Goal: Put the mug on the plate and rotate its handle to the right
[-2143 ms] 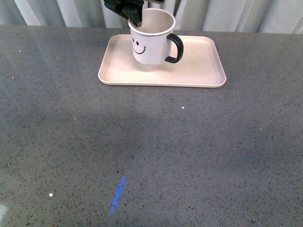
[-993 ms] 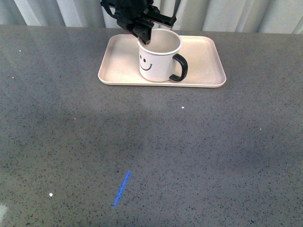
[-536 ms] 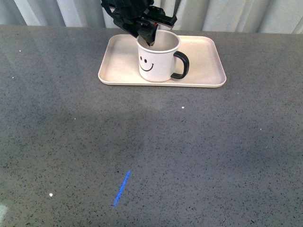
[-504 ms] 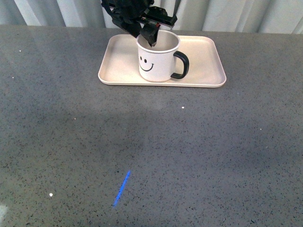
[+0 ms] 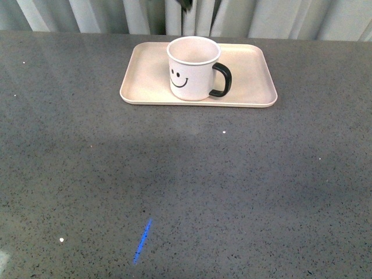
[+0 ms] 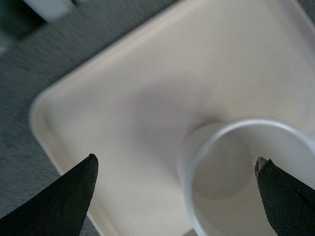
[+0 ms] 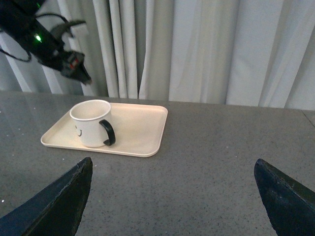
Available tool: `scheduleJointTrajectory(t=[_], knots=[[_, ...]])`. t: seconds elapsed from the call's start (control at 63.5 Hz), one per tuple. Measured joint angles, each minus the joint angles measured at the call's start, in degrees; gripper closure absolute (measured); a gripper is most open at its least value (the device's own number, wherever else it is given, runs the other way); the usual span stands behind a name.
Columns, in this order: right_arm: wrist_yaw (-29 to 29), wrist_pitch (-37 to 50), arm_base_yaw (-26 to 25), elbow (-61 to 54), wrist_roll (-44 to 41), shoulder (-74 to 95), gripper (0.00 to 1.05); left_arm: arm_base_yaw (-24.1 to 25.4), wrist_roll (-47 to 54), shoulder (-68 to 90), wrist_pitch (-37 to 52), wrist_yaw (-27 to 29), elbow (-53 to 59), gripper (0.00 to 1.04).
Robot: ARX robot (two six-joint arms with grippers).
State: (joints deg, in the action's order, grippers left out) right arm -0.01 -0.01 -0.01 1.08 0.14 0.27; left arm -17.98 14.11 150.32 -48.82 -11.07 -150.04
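With its two dark fingers spread wide and holding nothing, the left gripper (image 6: 174, 158) hangs over the mug (image 5: 192, 70). Its wrist camera looks almost straight down on the white rim, which sits below and between the fingertips, nearer one of them. Only a dark sliver of that arm shows at the top edge of the front view, above and behind the mug.

The mug stands upright, its long axis vertical, on the pale pink plate (image 5: 250, 75), left of the plate's middle and close to its near rim. The plate's long side runs from left to right across the grey speckled table (image 5: 186, 186). The black handle (image 5: 223, 79) points to the robot's right.

The right gripper (image 7: 172, 161) is also parted and empty. It sits low over the table, well apart from the plate, with pale curtains (image 7: 206, 49) behind. The left arm is by far the nearer of the two.

Judged from this, both parts of the task look done. Any retreat by the left arm should go up and away, though a sideways move with the fingers clear above the rim could hardly nudge the mug and turn the handle.

No brand or lettering can be read. The only marking is a black smiley face (image 5: 178, 78) on the mug's wall. A blue streak of light (image 5: 142, 240) lies on the table near the camera.
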Motion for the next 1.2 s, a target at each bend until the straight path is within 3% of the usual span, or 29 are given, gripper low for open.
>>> scheduleJointTrajectory(t=[0.299,0.331,0.347,0.362,0.378,0.457,0.552,0.725,0.819,1.198], knots=[[0.0,0.0,0.0,0.0,0.0,0.0,0.09,5.0,-11.3,-28.3,32.7,-3.4,39.4,0.09],[0.0,0.0,0.0,0.0,0.0,0.0,0.09,5.2,-11.9,-30.7,37.9,-0.9,44.3,0.11],[0.0,0.0,0.0,0.0,0.0,0.0,0.09,5.2,-12.3,-32.8,45.0,4.0,49.4,0.15],[0.0,0.0,0.0,0.0,0.0,0.0,0.09,5.2,-12.3,-33.2,46.9,4.0,50.5,0.16],[0.0,0.0,0.0,0.0,0.0,0.0,0.09,5.4,-12.5,-34.9,52.9,9.6,54.8,0.2],[0.0,0.0,0.0,0.0,0.0,0.0,0.09,6.3,-13.2,-42.2,74.2,19.3,72.3,0.34],[0.1,0.0,0.0,0.0,0.0,0.0,0.09,8.3,-13.6,-50.2,90.1,20.2,89.2,0.51],[0.0,0.0,0.0,0.0,0.0,0.0,0.09,10.7,-13.8,-59.1,99.3,18.6,107.9,0.8],[0.0,0.0,0.0,0.0,0.0,0.0,0.09,11.6,-14.1,-64.4,102.2,17.0,118.0,1.04],[0.0,0.0,0.0,0.0,0.0,0.0,0.09,14.8,-14.0,-79.3,104.3,13.9,134.7,1.03]])
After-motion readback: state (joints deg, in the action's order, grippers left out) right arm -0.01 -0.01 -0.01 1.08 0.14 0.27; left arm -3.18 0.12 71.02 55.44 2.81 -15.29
